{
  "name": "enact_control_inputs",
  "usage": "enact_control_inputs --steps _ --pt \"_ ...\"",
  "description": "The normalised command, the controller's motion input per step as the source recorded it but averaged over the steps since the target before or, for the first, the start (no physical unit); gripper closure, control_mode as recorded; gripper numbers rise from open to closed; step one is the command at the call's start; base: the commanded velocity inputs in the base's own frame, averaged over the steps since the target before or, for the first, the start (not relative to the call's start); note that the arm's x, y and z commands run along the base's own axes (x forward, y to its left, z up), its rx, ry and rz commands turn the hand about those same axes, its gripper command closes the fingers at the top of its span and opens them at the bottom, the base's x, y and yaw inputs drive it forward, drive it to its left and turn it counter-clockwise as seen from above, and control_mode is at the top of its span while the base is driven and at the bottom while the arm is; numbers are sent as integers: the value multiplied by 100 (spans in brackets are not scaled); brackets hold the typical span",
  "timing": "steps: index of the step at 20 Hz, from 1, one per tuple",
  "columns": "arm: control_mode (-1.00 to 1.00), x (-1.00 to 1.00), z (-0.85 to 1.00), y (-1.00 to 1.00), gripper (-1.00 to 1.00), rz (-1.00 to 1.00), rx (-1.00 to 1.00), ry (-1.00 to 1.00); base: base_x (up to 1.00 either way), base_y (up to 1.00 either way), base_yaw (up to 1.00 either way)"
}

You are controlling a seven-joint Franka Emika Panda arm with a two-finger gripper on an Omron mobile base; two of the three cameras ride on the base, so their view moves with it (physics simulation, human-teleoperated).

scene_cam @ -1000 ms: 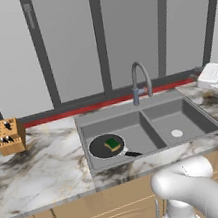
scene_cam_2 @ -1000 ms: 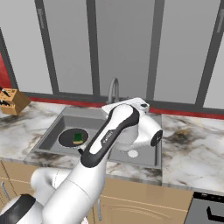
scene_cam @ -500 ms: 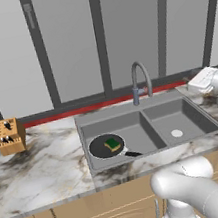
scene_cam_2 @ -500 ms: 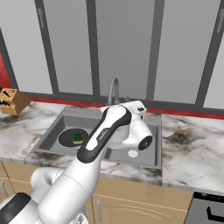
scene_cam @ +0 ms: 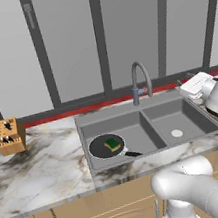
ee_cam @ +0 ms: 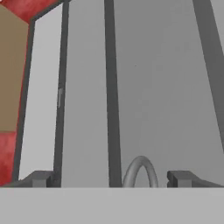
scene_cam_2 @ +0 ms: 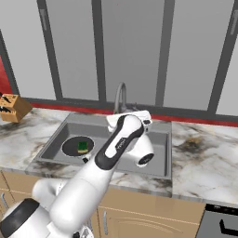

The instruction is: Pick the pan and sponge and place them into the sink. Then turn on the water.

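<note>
The dark pan [scene_cam: 98, 148] lies in the left basin of the grey sink [scene_cam: 184, 118], its handle pointing to the front right. The green sponge [scene_cam: 112, 144] rests inside the pan. In the right base view the pan [scene_cam_2: 70, 147] and sponge [scene_cam_2: 83, 146] sit left of my arm. My gripper [ee_cam: 111, 178] is open and empty, raised over the sink's back right, level with the faucet [ee_cam: 140, 171], whose arch shows between the fingertips [ee_cam: 41, 178]. From the left base view the hand [scene_cam: 197, 85] hovers right of the faucet [scene_cam: 139, 81]. Water is out of view.
A wooden knife block [scene_cam: 8, 136] stands on the marble counter [scene_cam: 40, 169] at the far left. Grey window panels with dark frames rise behind the sink. A dark stove corner [scene_cam_2: 221, 223] sits at the lower right.
My arm has swung left, carrying the hand from the right counter edge toward the faucet. Its jaws stayed open. Pan and sponge have not moved.
</note>
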Motion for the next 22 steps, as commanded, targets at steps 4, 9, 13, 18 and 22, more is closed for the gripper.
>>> enact_control_inputs --steps 4,9,13,18,22 --pt "-100 33 -7 -12 -100 0 3 -4 0 0 0" --pt "-100 32 -10 -30 -100 -4 3 2 0 0 0" --pt "-100 31 -1 -25 -100 -5 1 5 0 0 0" --pt "-100 24 -3 -11 -100 -6 -2 1 0 0 0" --pt "-100 18 -16 -1 -100 -7 -5 0 0 0 0"
